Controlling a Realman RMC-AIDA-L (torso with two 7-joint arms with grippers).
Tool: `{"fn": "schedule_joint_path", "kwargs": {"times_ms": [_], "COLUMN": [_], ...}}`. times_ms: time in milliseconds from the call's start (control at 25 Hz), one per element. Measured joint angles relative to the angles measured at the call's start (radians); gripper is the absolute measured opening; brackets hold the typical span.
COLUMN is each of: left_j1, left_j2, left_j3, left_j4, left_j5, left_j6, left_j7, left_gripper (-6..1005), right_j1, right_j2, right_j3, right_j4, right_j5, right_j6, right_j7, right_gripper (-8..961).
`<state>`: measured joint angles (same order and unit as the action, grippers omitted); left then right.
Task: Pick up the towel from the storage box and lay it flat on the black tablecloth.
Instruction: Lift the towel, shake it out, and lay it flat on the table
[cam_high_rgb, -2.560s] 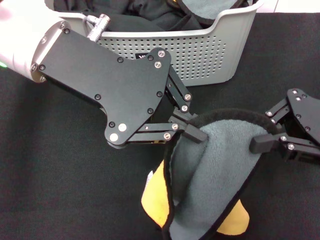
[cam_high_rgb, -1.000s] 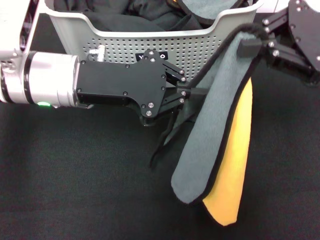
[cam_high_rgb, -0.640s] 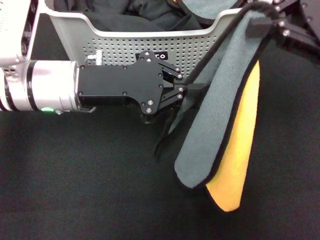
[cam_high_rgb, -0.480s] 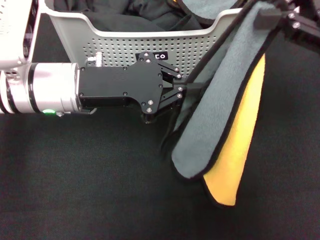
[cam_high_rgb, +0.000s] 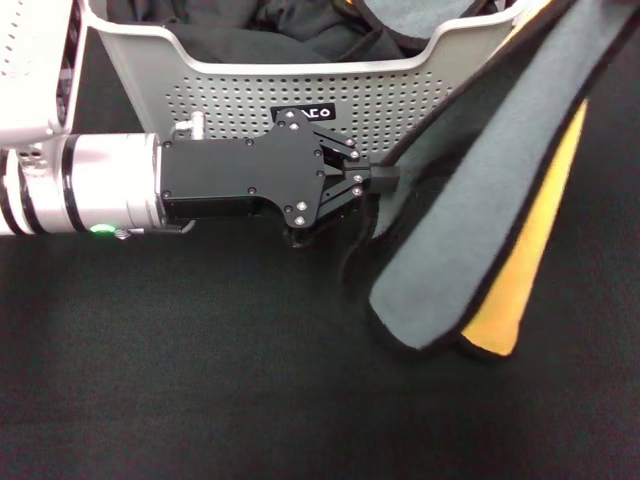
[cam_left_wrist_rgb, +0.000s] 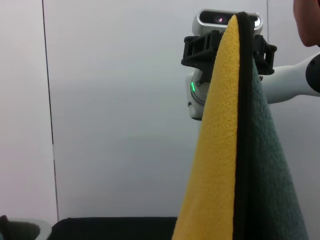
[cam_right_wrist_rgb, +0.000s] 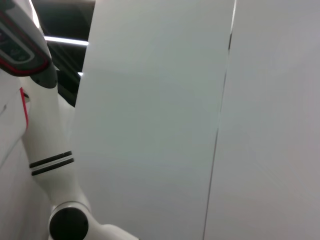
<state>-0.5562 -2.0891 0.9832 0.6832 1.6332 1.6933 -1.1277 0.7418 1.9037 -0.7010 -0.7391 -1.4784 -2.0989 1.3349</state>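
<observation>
One towel (cam_high_rgb: 470, 240) hangs diagonally, grey face up, yellow-orange reverse along its right side, lower end just above the black tablecloth (cam_high_rgb: 200, 380). Left gripper (cam_high_rgb: 385, 180) is clamped on its black-trimmed left edge, before the storage box (cam_high_rgb: 230, 85). Right gripper (cam_left_wrist_rgb: 227, 42) holds the top corner; jaw state unclear.

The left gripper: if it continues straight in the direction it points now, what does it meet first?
Probably the towel: the left gripper points right, straight at its hanging grey face, beside the storage box. Depth is unclear.
</observation>
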Motion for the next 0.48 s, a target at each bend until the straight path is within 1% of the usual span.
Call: {"fn": "schedule_joint_path", "kwargs": {"times_ms": [120, 280, 480], "left_j1": [0.001, 0.006, 0.015], "left_j2": [0.0, 0.001, 0.006], "left_j3": [-0.004, -0.041, -0.053], "left_j4": [0.0, -0.001, -0.001], "left_j5": [-0.008, -0.018, -0.028], "left_j6": [0.0, 0.0, 0.006], "left_j7": [0.0, 0.0, 0.0], "left_gripper": [42, 41, 40], "right_j1": [-0.016, -0.039, -0.056], "right_j2": [-0.009, -0.017, -0.02], "right_j3": [0.0, 0.0, 0.0], "right_j4": [0.0, 0.0, 0.0], "right_j5": [0.012, 0.013, 0.013], "right_j6": [-0.004, -0.001, 0.003], "right_j7": [0.004, 0.004, 0.004], "right_gripper": [13, 13, 13]}}
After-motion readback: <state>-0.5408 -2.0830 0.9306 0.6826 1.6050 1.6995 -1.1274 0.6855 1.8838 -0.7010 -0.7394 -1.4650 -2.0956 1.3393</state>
